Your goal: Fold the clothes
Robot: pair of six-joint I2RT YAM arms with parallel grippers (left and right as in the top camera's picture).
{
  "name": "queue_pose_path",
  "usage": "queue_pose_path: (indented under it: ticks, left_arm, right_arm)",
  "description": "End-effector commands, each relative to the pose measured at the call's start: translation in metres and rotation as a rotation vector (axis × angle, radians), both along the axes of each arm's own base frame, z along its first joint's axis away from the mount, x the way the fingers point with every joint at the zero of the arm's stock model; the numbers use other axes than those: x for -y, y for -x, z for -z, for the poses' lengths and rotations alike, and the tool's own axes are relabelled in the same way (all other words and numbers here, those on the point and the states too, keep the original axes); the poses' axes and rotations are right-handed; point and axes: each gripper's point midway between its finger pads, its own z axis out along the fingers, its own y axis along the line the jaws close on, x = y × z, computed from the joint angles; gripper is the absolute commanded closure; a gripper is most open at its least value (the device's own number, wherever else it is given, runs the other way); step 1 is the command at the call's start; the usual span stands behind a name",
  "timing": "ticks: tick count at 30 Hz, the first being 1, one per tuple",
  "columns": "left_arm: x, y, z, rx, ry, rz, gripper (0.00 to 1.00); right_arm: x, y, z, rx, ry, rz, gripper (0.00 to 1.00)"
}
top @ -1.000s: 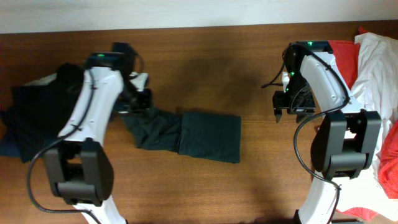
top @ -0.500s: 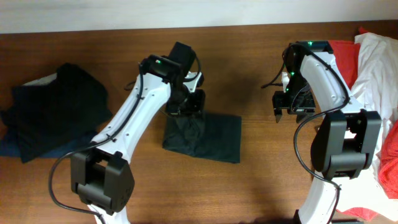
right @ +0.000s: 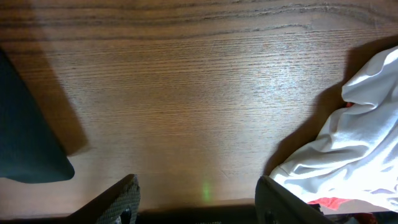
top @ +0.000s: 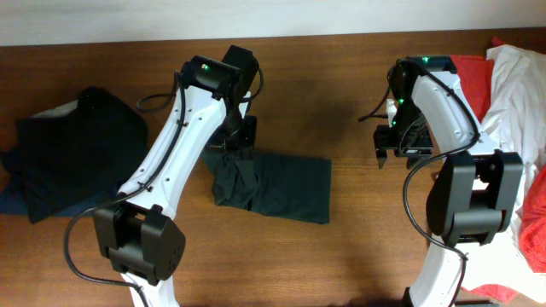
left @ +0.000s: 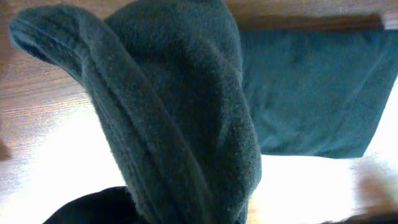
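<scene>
Dark green garment point(top: 286, 189), frame centre on wooden table point(top: 341, 94): left edge lifted by left gripper point(top: 232, 145), apparently pinched shut on cloth, for folding over. Right gripper point(right: 198, 198) spread wide, idle, centre right.

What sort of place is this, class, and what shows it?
Probably a robot laundry-folding workstation: left arm and right arm at a wooden table, a dark green garment partly folded, a dark pile and red and white heap of clothes.
</scene>
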Motion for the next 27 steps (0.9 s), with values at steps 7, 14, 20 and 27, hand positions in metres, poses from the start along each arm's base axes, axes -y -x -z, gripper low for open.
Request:
queue_pose_path:
  ticks: [7, 14, 20, 27]
  left_arm:
    - [0.101, 0.027, 0.000, 0.029, 0.186, 0.241, 0.95]
    - [0.143, 0.031, -0.003, 0.044, 0.340, 0.346, 0.46]
    - [-0.049, -0.071, -0.053, 0.255, 0.271, -0.140, 0.41]
    - [-0.120, -0.078, -0.052, 0.247, 0.293, -0.319, 0.36]
  right_arm:
    - [0.002, -0.001, -0.013, 0.033, 0.013, -0.011, 0.37]
    - [0.002, 0.002, -0.014, 0.022, 0.013, -0.012, 0.31]
    - [-0.142, -0.009, -0.043, 0.153, -0.709, -0.243, 0.30]
    - [-0.241, -0.039, -0.001, 0.355, -0.508, -0.512, 0.25]
